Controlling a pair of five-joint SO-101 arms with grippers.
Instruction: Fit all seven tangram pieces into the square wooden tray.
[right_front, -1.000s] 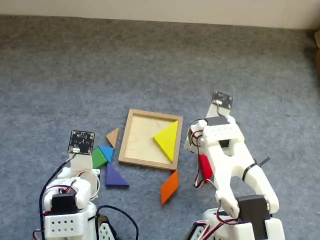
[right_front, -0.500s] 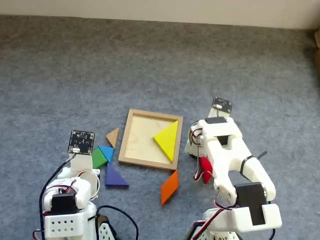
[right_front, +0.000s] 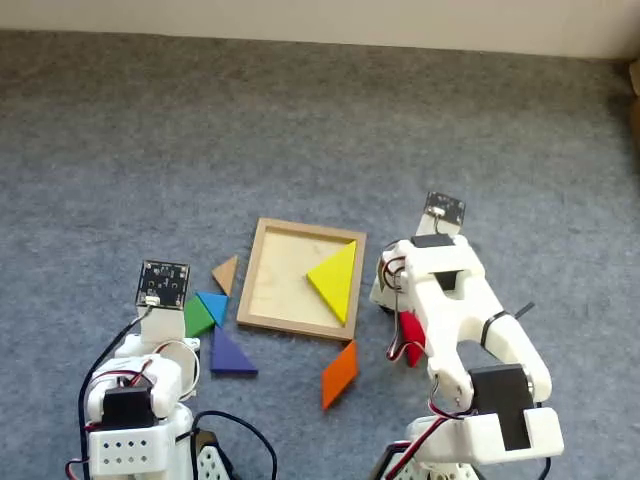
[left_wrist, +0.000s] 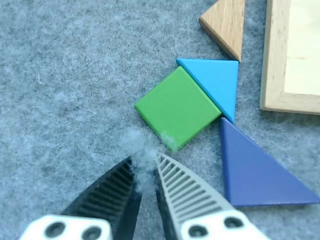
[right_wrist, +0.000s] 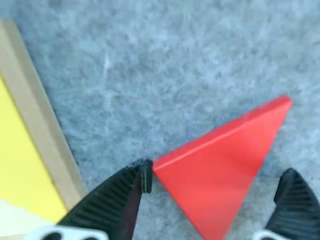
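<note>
Everything is being carried by a grey felt-like surface (right_front: 300, 120). The square wooden tray (right_front: 250, 278) is being borne near its middle. Left of it, a tan triangle (right_front: 226, 272), light blue triangle (right_front: 214, 305), green square (right_front: 198, 318) and dark blue triangle (right_front: 228, 354) are being kept clustered, the last three seemingly touching. An orange parallelogram (right_front: 340, 373) is lying just nearer than the tray's near right corner, and a red triangle (right_front: 411, 335) is lying to the tray's right.

The square wooden tray (right_front: 252, 285) is lying flat, with a large yellow triangle (right_front: 338, 278) sitting inside against its right wall. Left of the tray, a plain wood triangle (right_front: 226, 272), light blue triangle (right_front: 213, 303), green square (right_front: 197, 318) and dark blue triangle (right_front: 230, 355) are lying clustered. An orange parallelogram (right_front: 340, 372) is lying just below the tray, and a red triangle (right_front: 409, 338) is lying to its right.
</note>
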